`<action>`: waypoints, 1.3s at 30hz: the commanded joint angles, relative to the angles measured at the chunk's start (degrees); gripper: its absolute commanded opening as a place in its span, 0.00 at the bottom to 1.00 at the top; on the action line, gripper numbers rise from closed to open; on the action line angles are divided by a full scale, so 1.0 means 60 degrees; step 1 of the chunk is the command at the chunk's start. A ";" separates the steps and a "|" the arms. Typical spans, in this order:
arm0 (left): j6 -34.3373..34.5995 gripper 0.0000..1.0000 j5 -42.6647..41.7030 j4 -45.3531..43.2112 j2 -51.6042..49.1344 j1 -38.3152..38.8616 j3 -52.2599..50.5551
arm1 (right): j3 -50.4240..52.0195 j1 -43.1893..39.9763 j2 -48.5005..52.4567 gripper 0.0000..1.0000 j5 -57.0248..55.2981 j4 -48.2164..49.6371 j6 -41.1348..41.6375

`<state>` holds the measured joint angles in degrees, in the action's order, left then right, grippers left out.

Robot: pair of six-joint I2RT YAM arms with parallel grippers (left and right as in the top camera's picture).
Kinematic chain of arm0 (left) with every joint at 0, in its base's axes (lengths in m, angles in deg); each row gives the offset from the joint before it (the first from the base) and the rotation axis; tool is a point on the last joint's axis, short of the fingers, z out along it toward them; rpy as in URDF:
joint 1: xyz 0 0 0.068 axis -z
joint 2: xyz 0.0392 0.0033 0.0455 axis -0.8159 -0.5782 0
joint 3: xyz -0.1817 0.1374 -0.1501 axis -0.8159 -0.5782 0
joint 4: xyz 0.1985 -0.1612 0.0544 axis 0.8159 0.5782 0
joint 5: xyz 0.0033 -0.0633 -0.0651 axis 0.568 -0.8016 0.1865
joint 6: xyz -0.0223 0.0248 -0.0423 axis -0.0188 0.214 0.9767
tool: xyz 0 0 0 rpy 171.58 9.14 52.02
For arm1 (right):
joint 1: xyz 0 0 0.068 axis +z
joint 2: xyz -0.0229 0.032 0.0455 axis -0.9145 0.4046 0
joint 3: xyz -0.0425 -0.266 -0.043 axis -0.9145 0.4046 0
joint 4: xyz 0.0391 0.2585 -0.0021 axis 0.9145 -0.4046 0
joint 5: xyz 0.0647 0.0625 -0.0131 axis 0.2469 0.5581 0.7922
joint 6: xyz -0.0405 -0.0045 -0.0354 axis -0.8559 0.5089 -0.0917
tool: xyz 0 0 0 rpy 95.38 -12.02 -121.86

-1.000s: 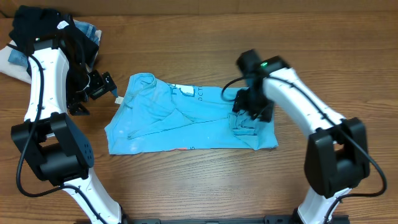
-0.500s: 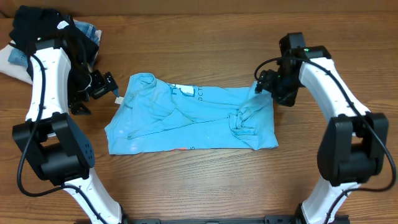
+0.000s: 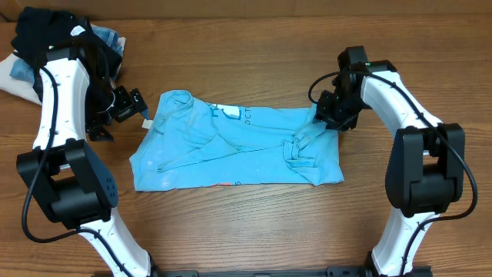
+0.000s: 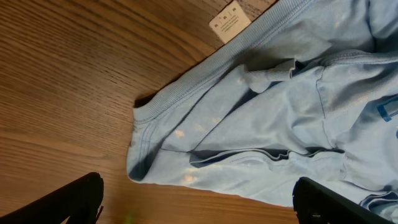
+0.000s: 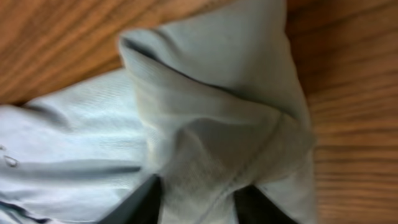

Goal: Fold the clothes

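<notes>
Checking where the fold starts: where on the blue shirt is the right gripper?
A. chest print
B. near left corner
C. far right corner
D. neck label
C: the right gripper is at the far right corner of the blue shirt, with a bunched fold of cloth between its fingers.

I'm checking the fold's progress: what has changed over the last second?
The right fingers moved from above the crumpled right side of the shirt out to its far right corner, then dipped and closed on the bunched fabric there. The left fingers stayed open at the shirt's left edge, and the shirt lies much as before.
</notes>
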<state>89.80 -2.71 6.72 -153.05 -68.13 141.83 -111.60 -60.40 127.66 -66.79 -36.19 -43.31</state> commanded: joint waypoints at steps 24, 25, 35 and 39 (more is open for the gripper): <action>-0.0175 1.00 0.0058 -0.0106 0.0106 0.0124 0.0044 | -0.0430 0.2612 0.0077 0.66 0.2412 0.2364 0.1075; -0.0175 1.00 0.0058 -0.0106 0.0106 0.0124 0.0044 | -0.0568 0.2539 0.0073 0.77 0.2412 0.2226 0.1071; -0.0175 1.00 0.0058 -0.0117 0.0106 0.0197 0.0044 | -0.2379 0.1326 -0.0087 0.98 0.2390 -0.0357 -0.0095; -0.0175 1.00 0.0058 -0.0109 0.0106 0.0200 0.0044 | -0.2361 0.1078 -0.0055 0.99 0.1898 -0.1231 -0.0135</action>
<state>89.78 -2.71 6.11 -153.05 -67.39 141.83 -124.62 -53.34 127.92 -53.15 -41.24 -41.95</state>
